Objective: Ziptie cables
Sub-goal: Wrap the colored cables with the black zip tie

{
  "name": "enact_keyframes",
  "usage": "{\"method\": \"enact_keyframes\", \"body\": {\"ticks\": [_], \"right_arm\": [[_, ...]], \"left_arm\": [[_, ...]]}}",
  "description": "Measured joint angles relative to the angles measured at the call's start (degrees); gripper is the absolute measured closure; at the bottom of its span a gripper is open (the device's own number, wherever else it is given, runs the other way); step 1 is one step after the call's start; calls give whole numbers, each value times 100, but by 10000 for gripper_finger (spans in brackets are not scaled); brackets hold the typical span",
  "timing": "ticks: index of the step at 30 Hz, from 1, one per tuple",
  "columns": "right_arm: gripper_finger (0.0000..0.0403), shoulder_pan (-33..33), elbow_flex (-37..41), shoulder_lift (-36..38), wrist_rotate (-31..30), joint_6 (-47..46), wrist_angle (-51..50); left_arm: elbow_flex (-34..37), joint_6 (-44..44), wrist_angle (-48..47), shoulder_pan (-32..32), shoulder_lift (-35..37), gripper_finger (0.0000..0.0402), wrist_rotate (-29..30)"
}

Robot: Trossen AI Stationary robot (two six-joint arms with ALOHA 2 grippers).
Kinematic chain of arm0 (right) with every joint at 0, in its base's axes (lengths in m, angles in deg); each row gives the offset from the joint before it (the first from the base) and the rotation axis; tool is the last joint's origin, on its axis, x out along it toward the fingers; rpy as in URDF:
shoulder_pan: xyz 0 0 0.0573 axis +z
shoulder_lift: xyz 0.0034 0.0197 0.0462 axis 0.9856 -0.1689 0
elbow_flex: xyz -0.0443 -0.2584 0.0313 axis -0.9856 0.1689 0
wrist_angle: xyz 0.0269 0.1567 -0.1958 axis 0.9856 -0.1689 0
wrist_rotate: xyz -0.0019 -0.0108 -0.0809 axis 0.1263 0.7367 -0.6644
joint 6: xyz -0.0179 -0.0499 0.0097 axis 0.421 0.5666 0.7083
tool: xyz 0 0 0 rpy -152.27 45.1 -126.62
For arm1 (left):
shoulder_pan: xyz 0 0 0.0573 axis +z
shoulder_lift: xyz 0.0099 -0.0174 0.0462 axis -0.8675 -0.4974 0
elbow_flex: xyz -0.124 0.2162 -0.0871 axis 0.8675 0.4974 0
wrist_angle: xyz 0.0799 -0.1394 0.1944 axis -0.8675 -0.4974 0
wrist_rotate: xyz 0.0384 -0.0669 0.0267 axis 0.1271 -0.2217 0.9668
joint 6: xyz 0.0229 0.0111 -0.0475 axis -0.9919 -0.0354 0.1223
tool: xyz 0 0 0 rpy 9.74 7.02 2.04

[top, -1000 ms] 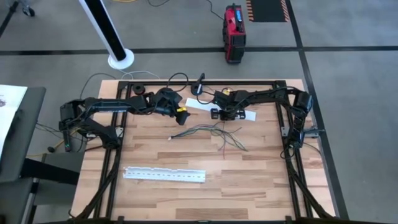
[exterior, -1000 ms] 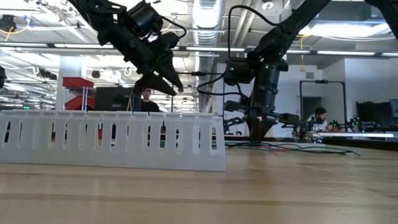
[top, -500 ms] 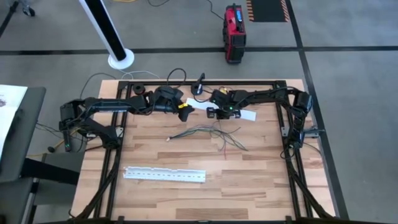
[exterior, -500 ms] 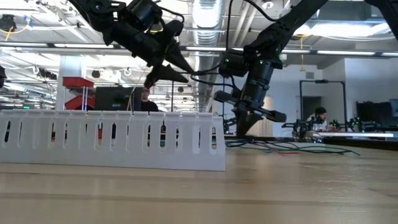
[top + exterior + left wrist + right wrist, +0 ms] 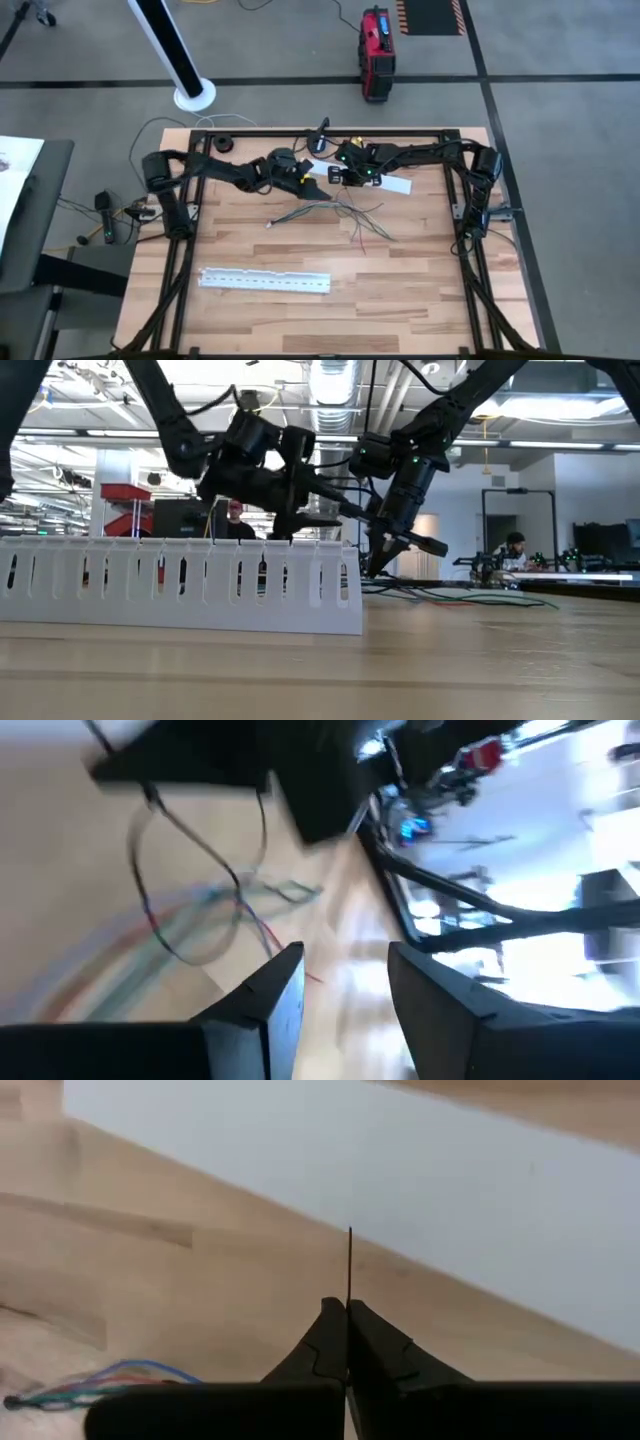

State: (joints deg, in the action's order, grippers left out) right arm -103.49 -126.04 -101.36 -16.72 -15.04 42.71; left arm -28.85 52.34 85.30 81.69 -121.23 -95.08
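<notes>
Grey and dark cables strewn mid-table from above, near both grippers. Left gripper parted, holding nothing, cables just beyond. Right gripper pinched tight on a thin dark zip tie.

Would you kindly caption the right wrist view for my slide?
Right gripper shut on a thin dark strip, above the wooden table, cables nearby.

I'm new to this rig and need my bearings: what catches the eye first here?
The two dark arms meet near the table's far edge, left gripper open, right gripper shut on a thin ziptie. Just in front of them straggle the loose cables, and a long white perforated strip lies near the front edge.
</notes>
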Motion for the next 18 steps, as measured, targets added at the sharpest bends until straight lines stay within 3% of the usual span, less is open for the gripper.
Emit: {"method": "enact_keyframes", "body": {"ticks": [7,10,18], "right_arm": [[403,-58,-4,2,-36,-16,403],[403,-51,-4,7,-32,-44,621],[403,35,-7,11,-34,-109,795]], "left_arm": [[243,810,1538,43,-435,261,216],[241,444,1344,45,-503,261,241],[180,-278,536,178,-500,261,985]]}}
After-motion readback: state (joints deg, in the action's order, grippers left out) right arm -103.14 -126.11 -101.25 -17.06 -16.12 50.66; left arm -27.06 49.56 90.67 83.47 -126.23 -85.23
